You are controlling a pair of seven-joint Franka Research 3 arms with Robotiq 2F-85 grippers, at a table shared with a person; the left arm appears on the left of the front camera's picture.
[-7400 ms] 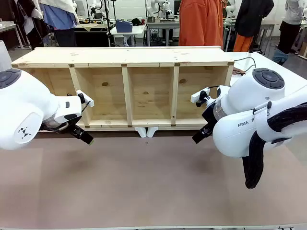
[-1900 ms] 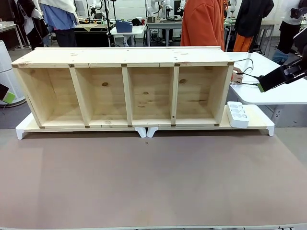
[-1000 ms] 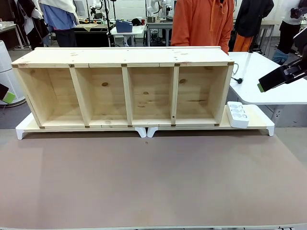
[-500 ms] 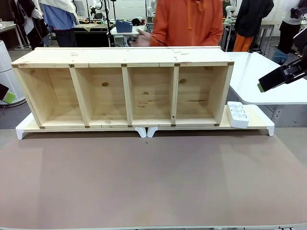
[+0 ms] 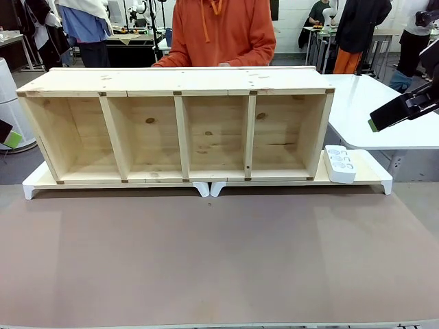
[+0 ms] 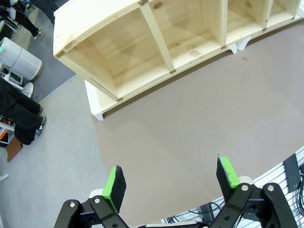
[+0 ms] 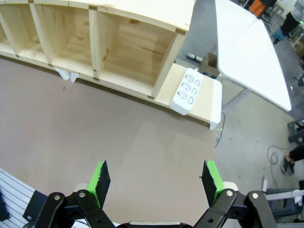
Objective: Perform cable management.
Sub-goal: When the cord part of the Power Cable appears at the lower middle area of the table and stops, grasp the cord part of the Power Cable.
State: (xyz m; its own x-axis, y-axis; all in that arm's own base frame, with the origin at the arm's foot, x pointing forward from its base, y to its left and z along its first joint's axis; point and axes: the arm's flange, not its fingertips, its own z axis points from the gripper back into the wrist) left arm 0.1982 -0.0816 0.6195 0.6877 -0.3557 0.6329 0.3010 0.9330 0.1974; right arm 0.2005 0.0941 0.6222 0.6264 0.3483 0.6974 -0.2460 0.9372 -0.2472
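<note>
The cable is out of view. The long wooden shelf (image 5: 182,123) with several open compartments lies on white risers across the table. Behind its middle stands a person in an orange hoodie (image 5: 219,31), arms down at the shelf's back edge. My left gripper (image 6: 171,178) hangs open and empty high over the brown mat, off the shelf's left end (image 6: 90,52). My right gripper (image 7: 156,176) is also open and empty, above the mat near the shelf's right end (image 7: 142,42). One of its fingers (image 5: 394,113) shows at the right edge of the front view.
A white power strip (image 5: 341,164) (image 7: 189,90) lies on the riser right of the shelf. A white side table (image 5: 374,113) stands at the right. The brown mat (image 5: 219,253) spreads in front of the shelf. A white canister (image 6: 21,59) stands on the floor at the left.
The person in orange has walked left behind the shelf, from its right end to its middle. The black cord seen earlier on the white side table is gone from view. Both grippers have moved up and outward.
</note>
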